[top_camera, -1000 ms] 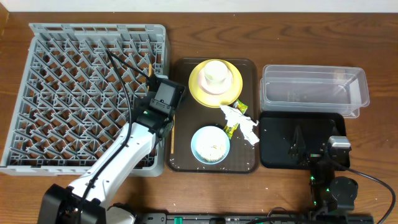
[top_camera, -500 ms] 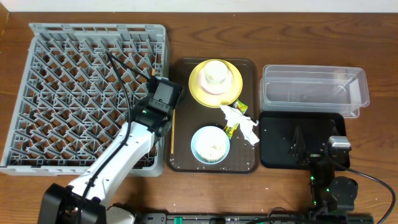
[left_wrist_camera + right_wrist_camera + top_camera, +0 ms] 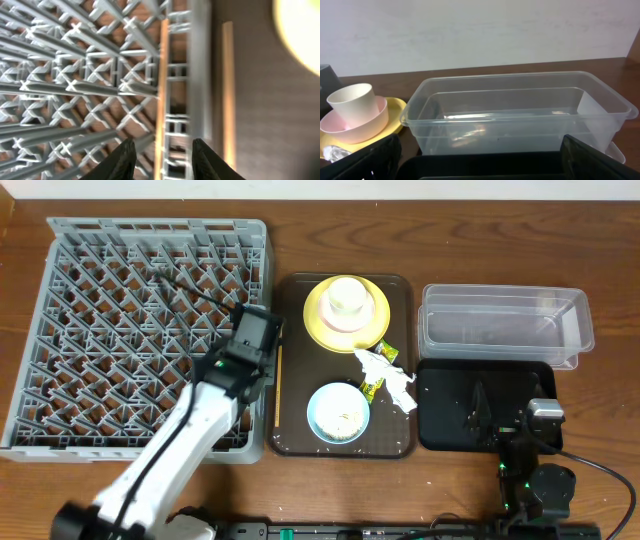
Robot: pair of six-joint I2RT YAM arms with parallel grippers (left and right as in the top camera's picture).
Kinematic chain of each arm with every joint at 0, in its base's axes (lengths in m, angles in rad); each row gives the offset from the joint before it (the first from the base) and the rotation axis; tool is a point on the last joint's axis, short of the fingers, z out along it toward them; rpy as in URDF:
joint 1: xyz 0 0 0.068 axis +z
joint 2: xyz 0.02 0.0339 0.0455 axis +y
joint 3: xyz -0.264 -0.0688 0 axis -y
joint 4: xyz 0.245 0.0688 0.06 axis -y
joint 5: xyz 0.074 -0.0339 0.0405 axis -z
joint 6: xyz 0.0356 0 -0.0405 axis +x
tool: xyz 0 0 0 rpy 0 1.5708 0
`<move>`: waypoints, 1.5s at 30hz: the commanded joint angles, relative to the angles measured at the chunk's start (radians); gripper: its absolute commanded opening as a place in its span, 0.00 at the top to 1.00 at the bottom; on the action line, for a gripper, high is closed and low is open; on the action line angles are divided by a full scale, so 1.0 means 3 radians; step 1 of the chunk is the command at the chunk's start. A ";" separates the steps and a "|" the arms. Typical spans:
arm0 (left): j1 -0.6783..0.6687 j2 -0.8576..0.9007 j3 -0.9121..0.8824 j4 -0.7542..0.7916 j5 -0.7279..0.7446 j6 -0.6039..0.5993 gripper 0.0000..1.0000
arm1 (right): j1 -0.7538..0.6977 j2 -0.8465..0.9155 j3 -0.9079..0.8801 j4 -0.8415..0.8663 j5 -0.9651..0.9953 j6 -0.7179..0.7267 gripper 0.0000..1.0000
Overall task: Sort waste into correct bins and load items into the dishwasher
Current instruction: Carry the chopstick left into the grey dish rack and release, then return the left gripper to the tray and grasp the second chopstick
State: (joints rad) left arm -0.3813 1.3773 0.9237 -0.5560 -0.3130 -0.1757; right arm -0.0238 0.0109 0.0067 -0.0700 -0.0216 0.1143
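Chopsticks (image 3: 161,90) sit parted by the right wall of the dish rack (image 3: 65,75), one inside along it, the second chopstick (image 3: 228,90) outside on the brown serving tray (image 3: 270,130), with the left gripper (image 3: 162,152) straddling the inner one, jaws apart and empty, likely so it can settle there.

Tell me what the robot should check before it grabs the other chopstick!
1. Left end effector open: ok.
2. First chopstick lying inside the dish rack: ok.
3. Second chopstick loaded: not ok, it lies on the brown tray.
4. Left end effector above the second chopstick: not ok, it is over the rack's wall.
5. Right end effector out of the way: ok, it is at the black tray.
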 commanded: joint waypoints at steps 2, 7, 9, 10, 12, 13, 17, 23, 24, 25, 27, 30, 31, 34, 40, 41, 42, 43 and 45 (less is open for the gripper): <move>0.0008 -0.0478 0.0003 -0.0093 0.0734 -0.0202 0.62 | 0.0034 -0.0018 -0.0004 -0.0014 0.0020 0.0027 0.01; 0.0004 -0.0702 0.0000 -0.0294 0.1226 -0.0708 0.62 | 0.0034 -0.0018 -0.0004 -0.0014 0.0020 0.0027 0.01; -0.0036 -0.0689 -0.0008 -0.0369 0.1256 -0.0767 0.62 | 0.0034 -0.0018 -0.0004 -0.0014 0.0020 0.0027 0.01; -0.0066 -0.0675 -0.0023 -0.0384 0.1256 -0.0767 0.62 | 0.0034 -0.0018 -0.0004 -0.0014 0.0020 0.0027 0.01; -0.0150 -0.0622 -0.0069 -0.0388 0.1254 -0.0767 0.62 | 0.0034 -0.0018 -0.0004 -0.0014 0.0020 0.0027 0.01; -0.0187 -0.0587 -0.0085 -0.0388 0.1242 -0.0767 0.62 | 0.0034 -0.0018 -0.0004 -0.0014 0.0020 0.0027 0.01; -0.0308 -0.0393 -0.0104 -0.0376 0.1242 -0.0768 0.62 | 0.0034 -0.0018 -0.0004 -0.0014 0.0020 0.0027 0.01; -0.0388 -0.0050 -0.0106 -0.0276 0.1244 -0.0768 0.62 | 0.0034 -0.0018 -0.0004 -0.0014 0.0020 0.0027 0.01; -0.0388 -0.0003 -0.0106 -0.0273 0.1242 -0.0768 0.62 | 0.0034 -0.0018 -0.0004 -0.0014 0.0020 0.0027 0.01; -0.0387 0.0048 -0.0106 -0.0271 0.1242 -0.0767 0.62 | 0.0034 -0.0018 -0.0004 -0.0014 0.0020 0.0027 0.01; -0.0387 0.0144 -0.0106 -0.0263 0.1241 -0.0767 0.62 | 0.0034 -0.0018 -0.0004 -0.0014 0.0020 0.0027 0.01; -0.0387 0.0277 -0.0106 -0.0223 0.1241 -0.0767 0.62 | 0.0034 -0.0018 -0.0004 -0.0014 0.0020 0.0027 0.01; -0.0387 0.0317 -0.0106 -0.0210 0.1231 -0.0767 0.62 | 0.0034 -0.0018 -0.0004 -0.0014 0.0020 0.0027 0.01; -0.0387 0.0430 -0.0106 -0.0187 0.1134 -0.0767 0.62 | 0.0034 -0.0018 -0.0004 -0.0014 0.0020 0.0027 0.01; -0.0393 0.0579 -0.0106 -0.0186 0.1052 -0.0767 0.62 | 0.0034 -0.0018 -0.0004 -0.0014 0.0020 0.0027 0.01; -0.0403 0.0589 -0.0106 -0.0178 0.1016 -0.0768 0.62 | 0.0034 -0.0018 -0.0004 -0.0014 0.0020 0.0027 0.01; -0.0421 0.0593 -0.0106 -0.0172 0.0973 -0.0768 0.62 | 0.0034 -0.0018 -0.0004 -0.0014 0.0020 0.0027 0.01; -0.0446 0.0596 -0.0106 -0.0161 0.0907 -0.0768 0.62 | 0.0034 -0.0018 -0.0004 -0.0014 0.0020 0.0027 0.01; -0.0506 0.0596 -0.0106 -0.0149 0.0799 -0.0768 0.62 | 0.0034 -0.0018 -0.0004 -0.0014 0.0020 0.0027 0.01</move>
State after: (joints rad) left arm -0.5110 1.5517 0.9051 -0.6018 -0.0074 -0.3965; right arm -0.0238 0.0109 0.0067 -0.0700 -0.0216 0.1143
